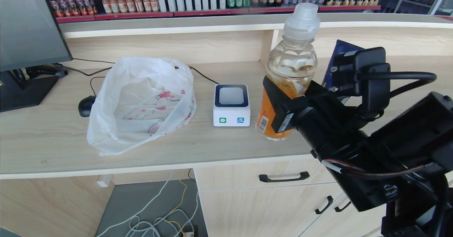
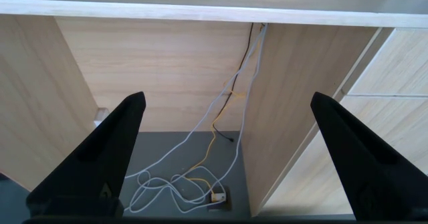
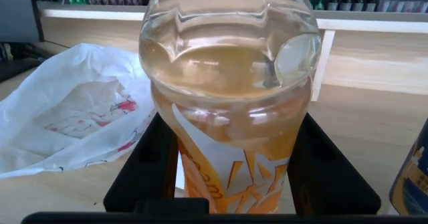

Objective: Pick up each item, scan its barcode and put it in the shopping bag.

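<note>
A clear bottle (image 1: 288,74) with an orange label and a barcode low on its side is held upright in my right gripper (image 1: 288,104), which is shut on it just right of the white barcode scanner (image 1: 231,105). Up close, the bottle (image 3: 231,117) sits between the gripper's black fingers (image 3: 144,164). The white shopping bag (image 1: 141,102) lies open on the counter left of the scanner, and it appears again as the bag (image 3: 73,110) behind the bottle. My left gripper (image 2: 224,157) hangs open at about the height of the counter edge, over the cables on the floor.
A dark blue package (image 1: 338,58) stands behind my right arm. A monitor (image 1: 30,24) and a black mouse (image 1: 86,105) sit at the counter's left. Drawers with black handles (image 1: 284,177) lie under the counter (image 1: 53,138). A raised back ledge (image 1: 170,28) bounds the counter.
</note>
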Tool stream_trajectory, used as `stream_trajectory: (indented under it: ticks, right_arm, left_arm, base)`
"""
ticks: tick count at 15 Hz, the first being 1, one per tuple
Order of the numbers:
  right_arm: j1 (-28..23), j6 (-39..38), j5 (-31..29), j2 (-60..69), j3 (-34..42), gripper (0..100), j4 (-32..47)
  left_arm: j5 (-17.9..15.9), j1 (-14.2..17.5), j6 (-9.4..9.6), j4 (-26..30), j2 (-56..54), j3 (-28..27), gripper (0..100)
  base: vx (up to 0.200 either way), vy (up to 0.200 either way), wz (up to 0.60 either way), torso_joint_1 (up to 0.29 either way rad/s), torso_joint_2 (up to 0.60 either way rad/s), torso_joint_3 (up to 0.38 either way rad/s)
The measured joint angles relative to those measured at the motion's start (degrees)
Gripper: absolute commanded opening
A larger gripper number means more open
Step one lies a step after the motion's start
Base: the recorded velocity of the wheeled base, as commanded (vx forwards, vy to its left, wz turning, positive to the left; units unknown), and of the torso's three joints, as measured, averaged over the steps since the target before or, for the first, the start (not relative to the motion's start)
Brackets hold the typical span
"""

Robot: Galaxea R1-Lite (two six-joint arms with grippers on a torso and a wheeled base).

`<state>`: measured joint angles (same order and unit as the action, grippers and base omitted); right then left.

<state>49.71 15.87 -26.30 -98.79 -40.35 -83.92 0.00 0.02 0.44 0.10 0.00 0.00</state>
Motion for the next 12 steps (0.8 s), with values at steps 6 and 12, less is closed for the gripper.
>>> stream_trajectory:
  ticks: [6,12]
  right_arm:
    - [0.0,-3.5,0.2,7.3,12.6,0,0.2]
    - [0.1,-14.0,2.7,14.3,19.4,0,0.1]
  left_arm:
    - [0.0,0.0,0.00,0.0,0.0,0.0,100]
    - [0.0,0.0,0.00,0.0,0.0,0.0,100]
  base:
    - [0.000,0.000,0.00,0.000,0.00,0.000]
    - [0.000,0.000,0.00,0.000,0.00,0.000]
